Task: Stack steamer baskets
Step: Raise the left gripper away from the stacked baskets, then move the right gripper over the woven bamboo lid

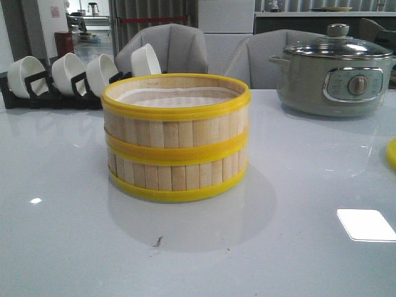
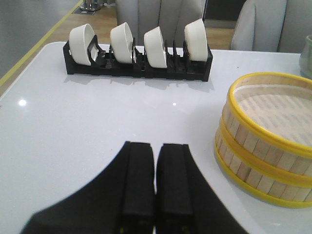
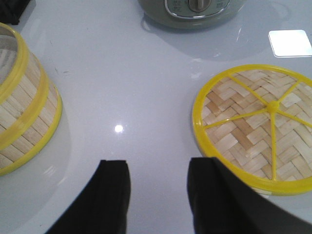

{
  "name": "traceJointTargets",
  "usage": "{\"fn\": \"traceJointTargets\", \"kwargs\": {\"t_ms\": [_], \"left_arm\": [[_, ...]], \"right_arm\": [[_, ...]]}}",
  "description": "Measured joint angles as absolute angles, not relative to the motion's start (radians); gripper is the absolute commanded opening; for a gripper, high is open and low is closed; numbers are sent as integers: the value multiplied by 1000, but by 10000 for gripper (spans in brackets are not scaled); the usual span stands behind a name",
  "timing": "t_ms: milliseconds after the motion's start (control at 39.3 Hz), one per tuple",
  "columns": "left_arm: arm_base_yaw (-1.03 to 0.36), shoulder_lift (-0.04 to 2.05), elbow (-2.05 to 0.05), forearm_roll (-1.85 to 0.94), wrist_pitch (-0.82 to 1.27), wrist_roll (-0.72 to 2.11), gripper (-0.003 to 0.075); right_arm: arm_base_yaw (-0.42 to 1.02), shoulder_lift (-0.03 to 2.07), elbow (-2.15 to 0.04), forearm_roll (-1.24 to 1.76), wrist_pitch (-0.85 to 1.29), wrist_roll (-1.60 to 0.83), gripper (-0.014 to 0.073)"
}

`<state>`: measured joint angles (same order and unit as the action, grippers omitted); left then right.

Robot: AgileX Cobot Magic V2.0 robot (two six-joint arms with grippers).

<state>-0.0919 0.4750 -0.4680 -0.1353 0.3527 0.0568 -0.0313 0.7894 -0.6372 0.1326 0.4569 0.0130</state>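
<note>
Front view shows two steamer baskets (image 1: 176, 137) stacked one on the other mid-table (image 1: 74, 247). The left gripper (image 2: 155, 183) has its fingers pressed together, holding nothing. The right gripper (image 3: 158, 192) is spread apart, empty, beside a woven steamer lid (image 3: 256, 139).

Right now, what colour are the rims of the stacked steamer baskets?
Bright yellow rims on the steamer baskets; the front view shows them best.

Bright, even overhead light; glare patches on glossy table (image 1: 74, 247); sharp focus.
</note>
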Motion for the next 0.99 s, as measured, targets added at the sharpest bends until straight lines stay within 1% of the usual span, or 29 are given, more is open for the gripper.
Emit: {"fn": "traceJointTargets", "kwargs": {"t_ms": [25, 331, 408, 586, 688, 739, 764, 815, 993], "left_arm": [[-92, 473, -466, -133, 353, 57, 97], [-92, 473, -461, -122, 353, 57, 97], [-92, 473, -461, -121, 353, 57, 97], [-92, 473, -461, -121, 353, 57, 97], [-92, 473, -461, -121, 353, 57, 97], [-92, 473, -461, -121, 353, 57, 97], [-92, 473, -461, -121, 353, 57, 97], [-92, 473, -461, -121, 353, 57, 97], [-92, 473, -461, -121, 353, 57, 97]], "right_arm": [[-31, 789, -637, 133, 459, 13, 364], [-31, 789, -637, 133, 478, 13, 364], [-31, 789, -637, 134, 488, 13, 351], [-31, 789, -637, 134, 510, 13, 223], [-31, 789, -637, 134, 530, 13, 106], [-31, 789, -637, 134, 540, 13, 31], [-31, 789, -637, 134, 546, 13, 20], [-31, 789, -637, 134, 555, 13, 36], [-31, 789, -637, 134, 563, 13, 29]]}}
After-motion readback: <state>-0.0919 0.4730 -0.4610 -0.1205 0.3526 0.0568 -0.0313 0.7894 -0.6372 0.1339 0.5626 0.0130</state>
